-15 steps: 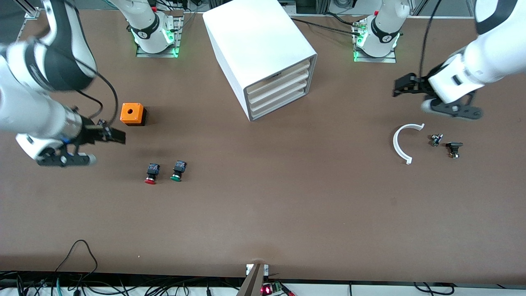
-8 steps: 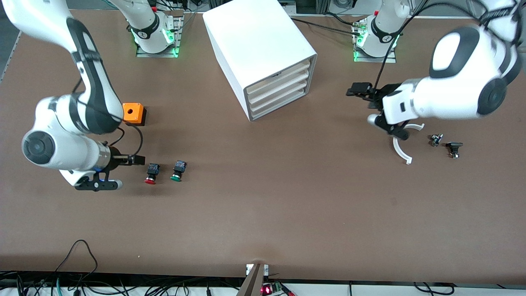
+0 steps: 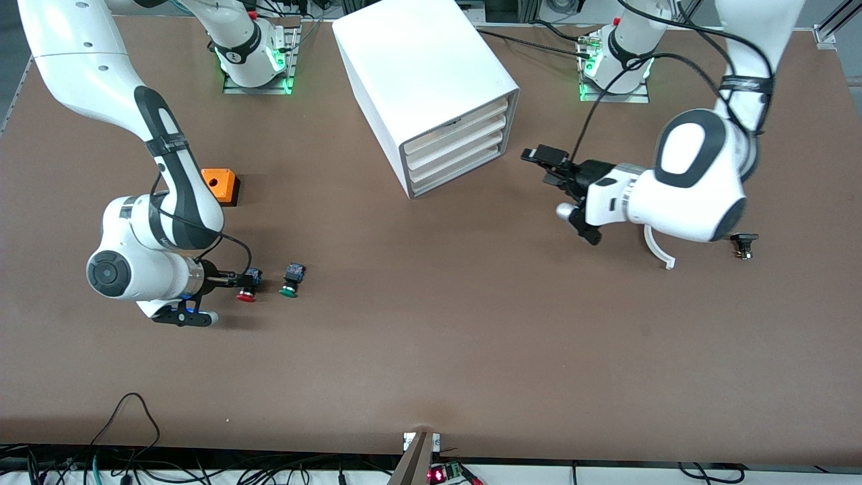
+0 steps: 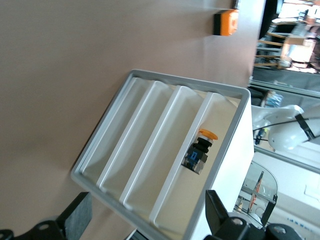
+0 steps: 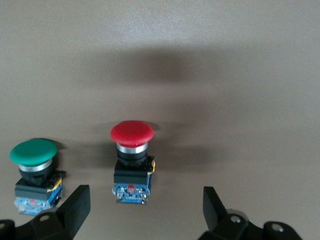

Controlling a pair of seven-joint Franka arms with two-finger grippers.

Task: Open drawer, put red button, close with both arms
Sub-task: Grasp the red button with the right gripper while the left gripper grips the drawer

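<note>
Right gripper [image 3: 232,277] low over the table toward the right arm's end, fingers spread wide and holding nothing — the red button [image 3: 248,285] sits on the tabletop right at the fingertips; in the right wrist view it lies between the two open fingers [image 5: 75,205], red cap pointing away from the gripper, black-and-blue body toward it. Whether a finger touches it cannot be told. The green button [image 3: 291,280] lies just beside the red one, toward the middle of the table, apart from it. An orange box [image 3: 219,186] stands farther from the front camera than both buttons. Left gripper [image 3: 549,168] up in the air just in front of the cabinet [image 3: 424,87], fingers wide, gripping nothing, apart from the drawer fronts. The drawer [image 3: 452,133], second from the top, sits flush with its two neighbours — all three shut, below an open top slot. Left wrist view looks along the cabinet's front [image 4: 165,165] with the drawer faces stacked. Near the left arm's end of the table: a white curved piece [image 3: 656,248], partly hidden by the arm, and a small black part [image 3: 743,244] beside it.
</note>
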